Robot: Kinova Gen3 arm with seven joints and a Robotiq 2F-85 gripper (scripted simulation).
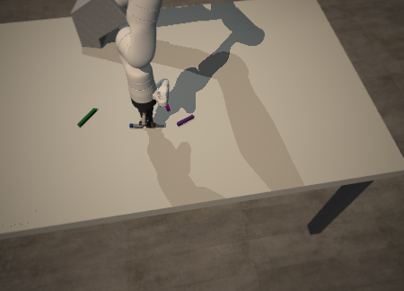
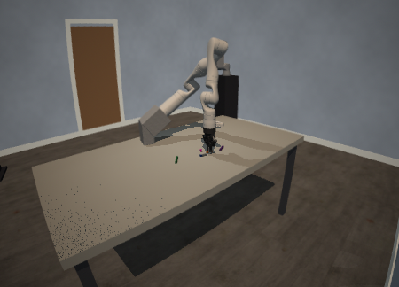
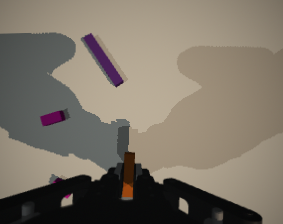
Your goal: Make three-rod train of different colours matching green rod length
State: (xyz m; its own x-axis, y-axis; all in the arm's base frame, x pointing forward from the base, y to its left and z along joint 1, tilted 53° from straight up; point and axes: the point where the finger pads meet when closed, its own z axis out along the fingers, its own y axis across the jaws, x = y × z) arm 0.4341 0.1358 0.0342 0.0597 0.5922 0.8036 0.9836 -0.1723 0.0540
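The gripper point(image 1: 146, 124) point(image 2: 209, 151) point(image 3: 128, 174) is shut on an orange rod point(image 1: 153, 125) point(image 3: 129, 165), low at the table; whether the rod touches the table is unclear. A blue rod point(image 1: 131, 126) lies left of the fingers, with a greyish piece point(image 1: 137, 126) beside it, partly hidden. The green rod point(image 1: 87, 118) point(image 2: 176, 159) lies farther left. A purple rod point(image 1: 185, 120) point(image 2: 222, 148) point(image 3: 103, 60) lies to the right, at a slant. A magenta rod point(image 1: 168, 108) point(image 3: 52, 118) lies behind. Another magenta piece point(image 3: 57, 181) is partly hidden by a finger.
The pale table point(image 1: 314, 122) point(image 2: 111, 182) carries broad shadows of the arm. The grey block at the arm's base point(image 1: 96, 19) point(image 2: 152, 125) stands at the back left. A white object point(image 1: 162, 92) shows beside the wrist. The table's front edge point(image 1: 202, 200) lies well in front.
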